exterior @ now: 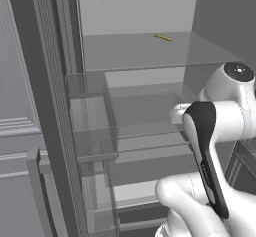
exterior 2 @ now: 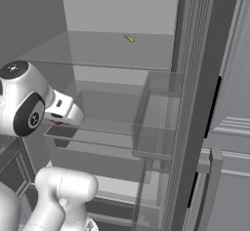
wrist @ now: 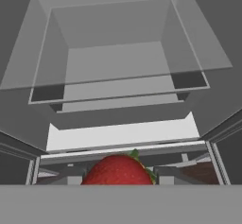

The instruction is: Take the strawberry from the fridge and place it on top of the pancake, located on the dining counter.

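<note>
Inside the tall dark grey fridge [exterior: 145, 106], doors open on a pale interior of glass shelves, with the white arm's two-finger gripper [exterior 2: 58, 122] reaching in above a middle shelf. Seen along the hand, the small bright red strawberry [wrist: 119, 170] sitting at 6 o'clock, right at the base of the frame where the fingertips rise; clasped, the fingertips themselves showing on both sides. In the right base view, a speck of red [exterior 2: 57, 123] tucked under the hand at about 9 o'clock. Judged to be the fetching stage: berry taken, carrying begun. Next move likely to call for a straight, level pull back out between the shelves, clear of the glass edges, before any turn toward the dining counter. On the upper glass shelf [exterior: 135, 51], a small thin yellowish item [exterior: 163, 37] lying alone at 12 o'clock. Clear door bin [exterior: 92, 126] at 9 o'clock in the left base view, apparently holding nothing.
</note>
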